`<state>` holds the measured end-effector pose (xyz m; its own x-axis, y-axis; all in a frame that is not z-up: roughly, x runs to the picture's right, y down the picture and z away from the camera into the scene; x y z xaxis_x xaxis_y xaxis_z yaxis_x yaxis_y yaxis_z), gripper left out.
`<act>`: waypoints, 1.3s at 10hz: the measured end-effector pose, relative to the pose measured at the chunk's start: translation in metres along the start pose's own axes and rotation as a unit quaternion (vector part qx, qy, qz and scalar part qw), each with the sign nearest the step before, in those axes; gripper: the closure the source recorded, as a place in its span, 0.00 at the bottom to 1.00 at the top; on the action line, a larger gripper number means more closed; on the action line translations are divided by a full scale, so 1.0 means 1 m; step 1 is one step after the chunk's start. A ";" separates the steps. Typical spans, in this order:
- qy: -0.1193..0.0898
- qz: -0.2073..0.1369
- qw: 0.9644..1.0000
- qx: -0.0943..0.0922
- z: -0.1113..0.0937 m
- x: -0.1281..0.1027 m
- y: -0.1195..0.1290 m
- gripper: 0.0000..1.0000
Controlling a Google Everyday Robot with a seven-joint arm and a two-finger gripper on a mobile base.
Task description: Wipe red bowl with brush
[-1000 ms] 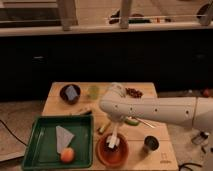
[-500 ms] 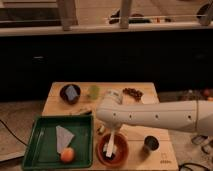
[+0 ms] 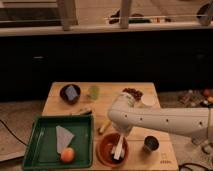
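Note:
The red bowl [image 3: 106, 150] sits on the wooden table near its front edge, just right of the green tray. The pale brush [image 3: 119, 149] stands tilted inside the bowl, its lower end on the bowl's dark inside and its upper end at my gripper. My gripper [image 3: 122, 134] hangs just above the bowl's far right rim, at the end of the white arm [image 3: 165, 120] that reaches in from the right. It is shut on the brush.
A green tray [image 3: 35, 150] at front left holds a pale cloth [image 3: 63, 137] and an orange fruit [image 3: 67, 155]. A yellowish stick [image 3: 104, 127] lies behind the bowl. A small dark metal cup [image 3: 150, 144] stands to its right. A dark bowl with a blue-grey object [image 3: 70, 93], a green cup [image 3: 93, 91] and reddish items [image 3: 132, 93] are at the back.
The arm has moved only a little, keeping the brush in the bowl. The brush has since shifted a little to the right inside it.

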<state>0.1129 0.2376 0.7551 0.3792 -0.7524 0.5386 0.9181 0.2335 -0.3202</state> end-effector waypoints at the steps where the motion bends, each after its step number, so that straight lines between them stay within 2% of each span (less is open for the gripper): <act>1: 0.002 0.010 1.000 -0.001 0.000 0.007 0.006 1.00; 4: 0.016 0.015 1.000 -0.008 -0.004 0.028 -0.009 1.00; 7: 0.025 -0.008 1.000 -0.007 -0.012 0.028 -0.041 1.00; 8: 0.025 -0.026 0.999 -0.003 -0.014 0.021 -0.056 1.00; 9: 0.024 -0.037 0.999 -0.002 -0.015 0.015 -0.061 1.00; 13: 0.010 -0.070 0.997 0.002 -0.011 -0.021 -0.059 1.00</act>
<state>0.0498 0.2328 0.7540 0.2440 -0.7900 0.5624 0.9625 0.1265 -0.2399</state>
